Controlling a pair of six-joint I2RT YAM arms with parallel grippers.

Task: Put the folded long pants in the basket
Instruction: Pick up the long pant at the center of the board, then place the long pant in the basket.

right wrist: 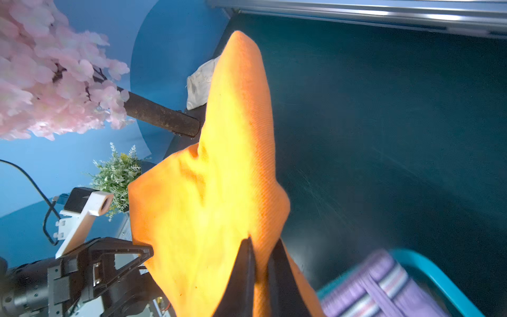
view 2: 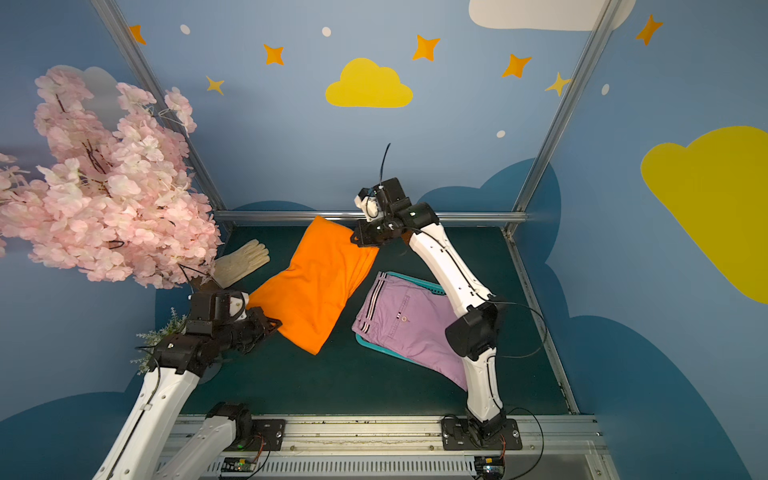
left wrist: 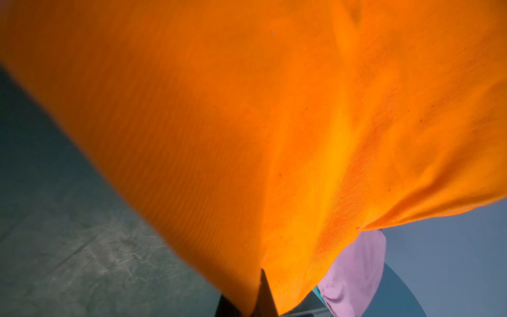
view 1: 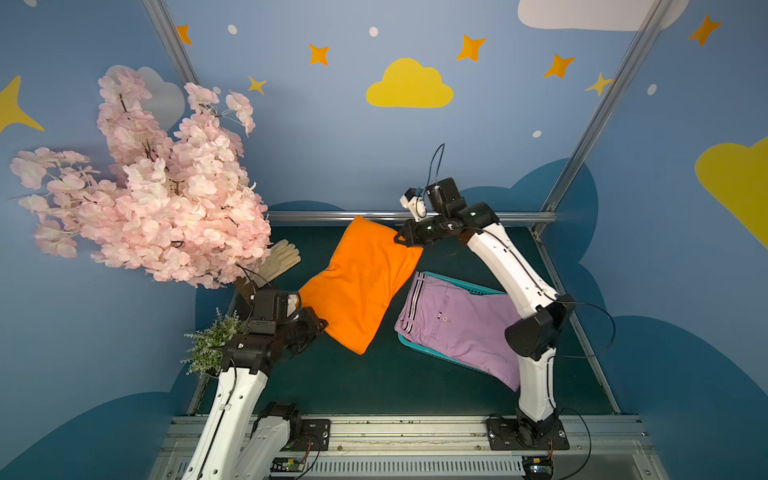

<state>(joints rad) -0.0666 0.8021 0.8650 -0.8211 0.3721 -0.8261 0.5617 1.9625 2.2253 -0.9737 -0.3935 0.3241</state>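
The orange folded pants (view 1: 360,282) (view 2: 316,282) hang stretched above the green table between both arms. My left gripper (view 1: 318,322) (view 2: 272,322) is shut on their near-left edge; orange cloth (left wrist: 247,123) fills the left wrist view. My right gripper (view 1: 401,239) (view 2: 357,240) is shut on their far-right corner, with cloth pinched between its dark fingers (right wrist: 244,277). The lilac pants (view 1: 461,324) (view 2: 411,320) with a striped waistband lie across the turquoise basket (view 1: 478,286) (view 2: 432,286), just right of the orange pair and overhanging its rim. The basket rim (right wrist: 428,271) shows beside the striped waistband (right wrist: 384,288).
A cream glove (view 1: 280,257) (view 2: 243,259) lies at the back left. A pink blossom tree (view 1: 141,183) and a small green plant (view 1: 212,345) stand at the left edge. A metal rail (view 1: 415,216) bounds the back of the table (view 1: 374,382).
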